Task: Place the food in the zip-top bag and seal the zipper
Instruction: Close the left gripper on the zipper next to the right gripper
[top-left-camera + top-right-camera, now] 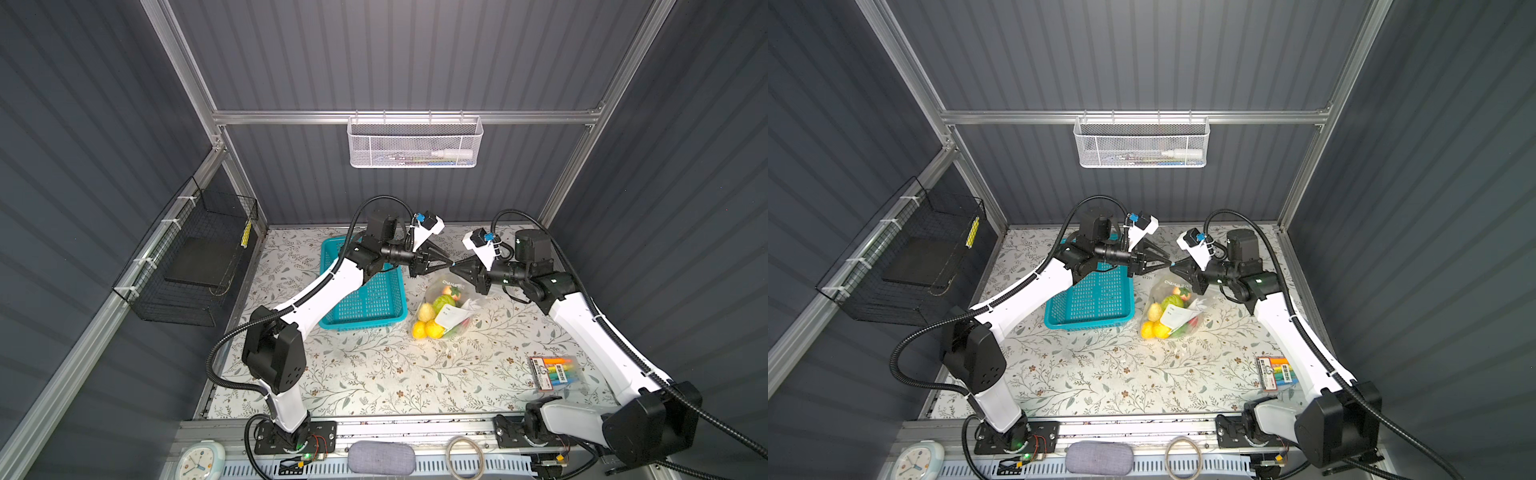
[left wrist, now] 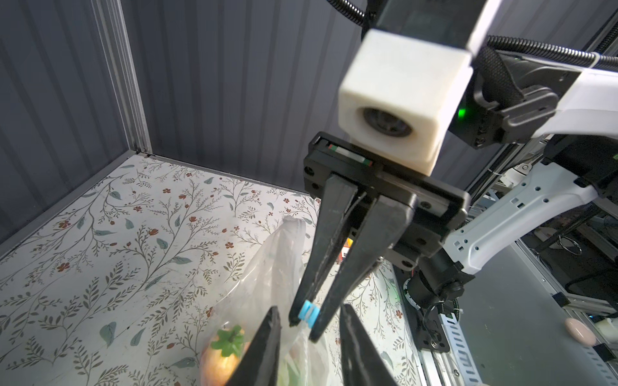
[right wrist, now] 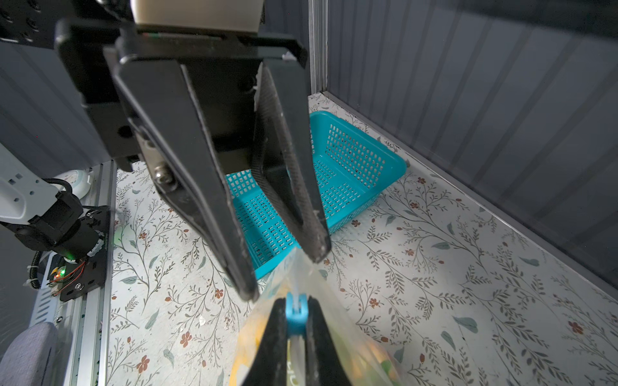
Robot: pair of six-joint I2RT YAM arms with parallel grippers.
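Resting on the table [image 1: 374,374], the teal basket [image 1: 365,299] sits just beside the zip-top bag [image 1: 446,286], which contains the food [image 1: 432,328]. Left gripper [image 3: 282,274]: jaws partly apart, straddling the raised mouth edge. Right gripper [image 2: 305,326]: clamped on the zipper [image 3: 296,317] slider.

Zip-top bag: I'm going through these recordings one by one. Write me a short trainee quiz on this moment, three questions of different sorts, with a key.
1. True or false: the food is inside the zip-top bag.
2. The right hand is shut on: A the white label, B the light-blue slider tab, C the marker pack.
3. One word: look at the left hand in the right wrist view. Do its jaws stand open or shut?
Key: 1 true; 2 B; 3 open.
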